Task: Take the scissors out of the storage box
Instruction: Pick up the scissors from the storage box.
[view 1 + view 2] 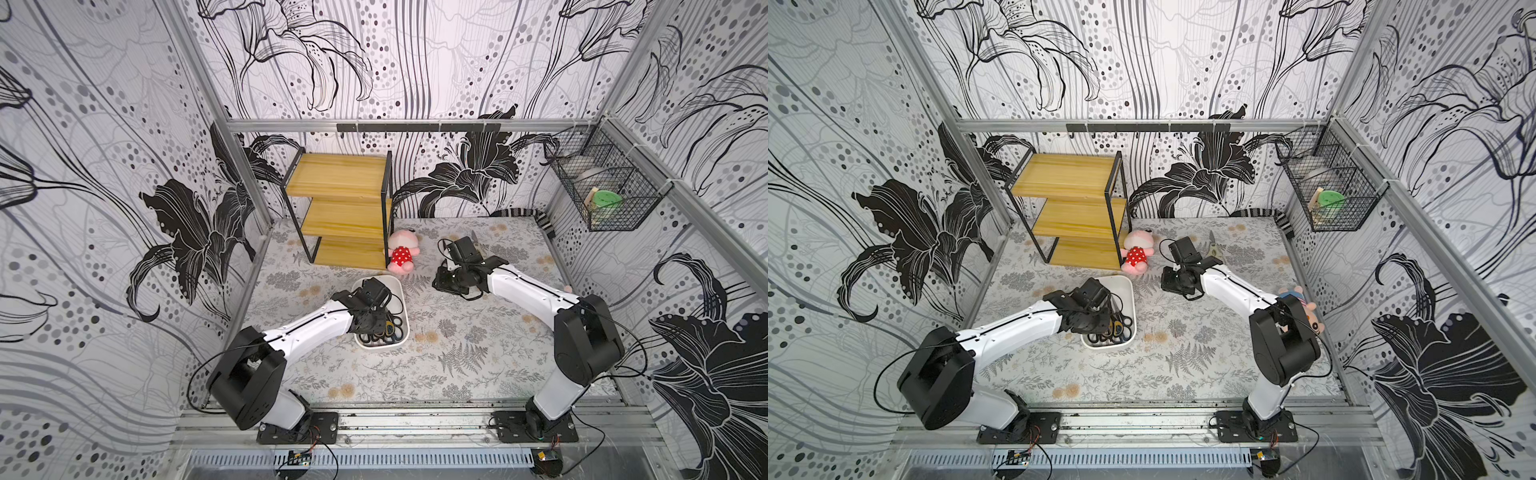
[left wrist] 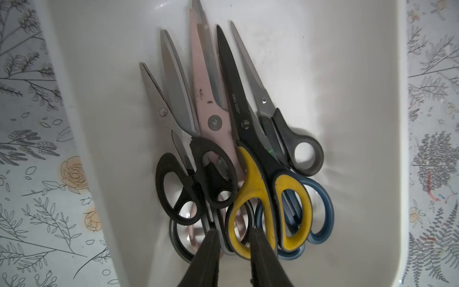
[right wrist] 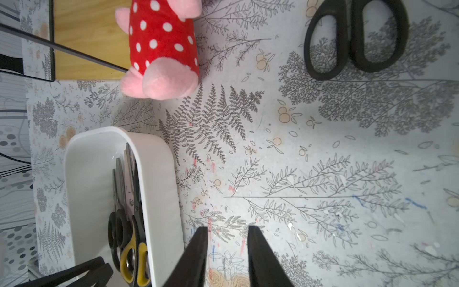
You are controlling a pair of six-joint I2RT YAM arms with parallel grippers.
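The white storage box (image 1: 400, 286) (image 2: 99, 124) lies left of the table's middle and holds several scissors (image 2: 248, 149) (image 1: 1117, 330), their handles towards the front. My left gripper (image 2: 234, 232) reaches down into the box. Its fingers straddle one loop of the yellow-black pair (image 2: 263, 188) together with a grey handle beside it, but have not closed on them. My right gripper (image 3: 227, 227) (image 1: 442, 284) hangs open and empty over the mat just right of the box (image 3: 159, 186). A black-handled pair (image 3: 355, 37) and a cream-handled pair (image 1: 1213, 245) lie on the mat outside the box.
A pink plush in a red spotted dress (image 1: 401, 253) lies beside the wooden shelf unit (image 1: 345, 208) behind the box. Another plush (image 1: 1304, 305) sits at the right edge behind my right arm. A black wire basket (image 1: 606, 187) hangs on the right wall.
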